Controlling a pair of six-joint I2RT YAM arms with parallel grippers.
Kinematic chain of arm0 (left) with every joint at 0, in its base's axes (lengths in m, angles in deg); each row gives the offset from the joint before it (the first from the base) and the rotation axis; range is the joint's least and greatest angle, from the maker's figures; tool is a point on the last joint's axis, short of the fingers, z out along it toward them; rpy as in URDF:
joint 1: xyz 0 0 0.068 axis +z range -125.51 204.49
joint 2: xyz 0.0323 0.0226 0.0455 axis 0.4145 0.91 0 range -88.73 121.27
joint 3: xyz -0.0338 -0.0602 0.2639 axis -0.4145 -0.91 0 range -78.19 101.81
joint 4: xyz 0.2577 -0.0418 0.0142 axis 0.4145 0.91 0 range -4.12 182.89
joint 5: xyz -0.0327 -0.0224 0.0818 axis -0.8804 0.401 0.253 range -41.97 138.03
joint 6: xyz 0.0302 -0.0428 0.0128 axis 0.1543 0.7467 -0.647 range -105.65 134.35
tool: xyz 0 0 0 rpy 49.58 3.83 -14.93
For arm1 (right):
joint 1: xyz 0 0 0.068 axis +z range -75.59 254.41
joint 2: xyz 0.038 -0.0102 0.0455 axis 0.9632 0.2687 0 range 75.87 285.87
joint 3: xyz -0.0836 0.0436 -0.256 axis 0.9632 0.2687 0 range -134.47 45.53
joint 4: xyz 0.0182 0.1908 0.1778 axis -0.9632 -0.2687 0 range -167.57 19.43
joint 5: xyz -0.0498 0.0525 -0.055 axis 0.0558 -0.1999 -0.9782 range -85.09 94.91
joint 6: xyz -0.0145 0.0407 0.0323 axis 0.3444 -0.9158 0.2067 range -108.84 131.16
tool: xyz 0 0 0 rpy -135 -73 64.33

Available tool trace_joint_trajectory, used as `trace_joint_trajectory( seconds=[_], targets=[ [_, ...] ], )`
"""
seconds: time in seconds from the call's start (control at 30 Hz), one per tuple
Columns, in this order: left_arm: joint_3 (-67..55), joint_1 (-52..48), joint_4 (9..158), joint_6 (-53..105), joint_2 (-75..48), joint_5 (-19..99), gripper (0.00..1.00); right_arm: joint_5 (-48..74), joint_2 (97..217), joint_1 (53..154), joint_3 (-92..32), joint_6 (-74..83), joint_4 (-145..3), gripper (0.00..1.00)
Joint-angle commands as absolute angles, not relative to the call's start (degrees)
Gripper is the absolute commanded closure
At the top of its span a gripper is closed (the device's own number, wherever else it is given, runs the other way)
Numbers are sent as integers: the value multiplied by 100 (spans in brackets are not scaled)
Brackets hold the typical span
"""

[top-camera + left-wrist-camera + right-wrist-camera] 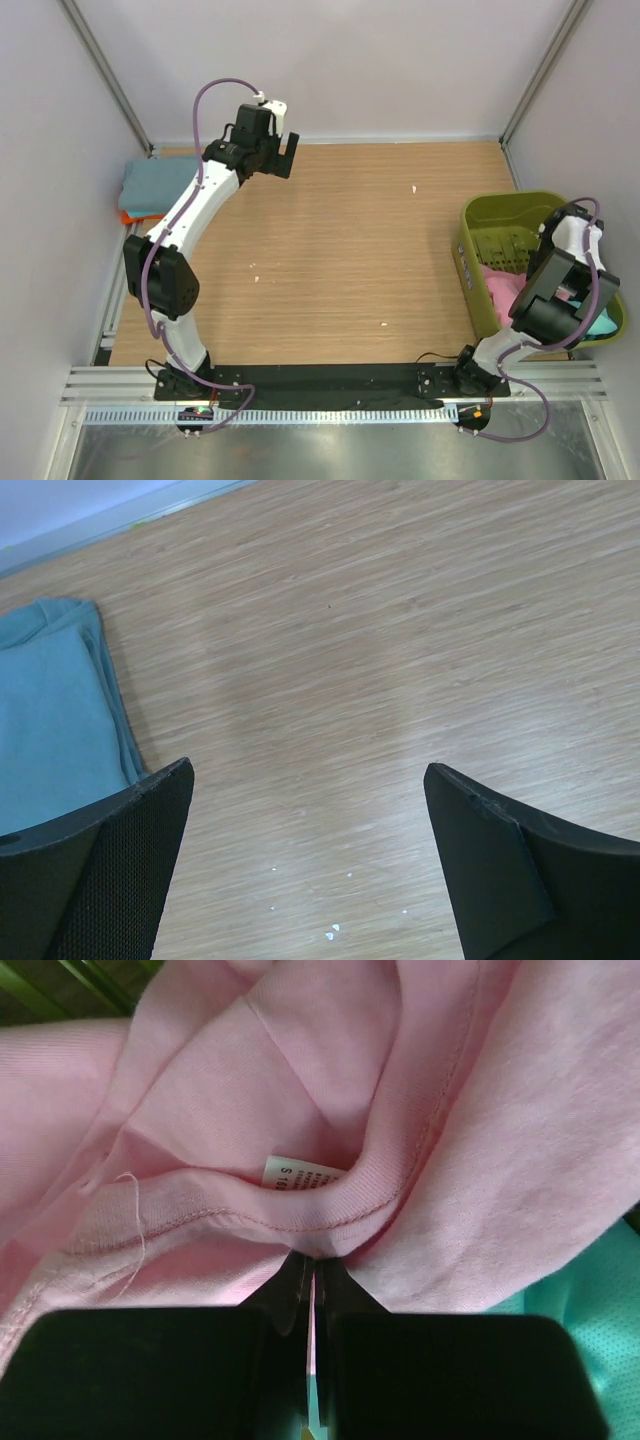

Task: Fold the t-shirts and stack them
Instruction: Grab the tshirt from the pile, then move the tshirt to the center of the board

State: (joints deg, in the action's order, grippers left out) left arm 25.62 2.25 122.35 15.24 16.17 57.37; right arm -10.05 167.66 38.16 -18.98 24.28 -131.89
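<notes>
A bright pink t-shirt fills the right wrist view, lying crumpled in the olive-green basket. My right gripper is shut on its ribbed collar just below the white size label. A teal t-shirt lies under the pink one. From above, the pink cloth shows beside my right arm, which hides the fingers. A folded grey-blue t-shirt lies at the far left on an orange one. My left gripper hangs open over bare wood just right of that grey-blue t-shirt.
The basket stands at the table's right edge against the wall. White specks dot the wooden tabletop. Walls with metal posts close in the back and both sides.
</notes>
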Motion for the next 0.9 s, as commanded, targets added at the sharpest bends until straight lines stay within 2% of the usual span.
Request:
trace_joint_trajectory(
  seconds=[0.0,0.13,0.37,0.43,0.63,0.87],
  targets=[
    [2675,234,12025,1681,1560,5647,3,-969,16579,3776,-2249,2417,-13174,99],
    [2710,225,12025,1734,1542,5577,3,-669,16386,3881,-3352,2390,-13402,99],
    [2254,155,11902,1831,1306,5462,3,-441,16192,4830,-5420,2724,-13640,99],
    [2113,85,11911,1769,1200,5734,3,-414,16139,5243,-5859,2794,-13640,98],
    [1858,111,11727,1322,892,7148,3,-273,15884,6471,-6327,3031,-13044,99],
    [1629,708,12007,784,734,7290,3,254,15805,7377,-6854,3269,-11989,99]
  ],
)
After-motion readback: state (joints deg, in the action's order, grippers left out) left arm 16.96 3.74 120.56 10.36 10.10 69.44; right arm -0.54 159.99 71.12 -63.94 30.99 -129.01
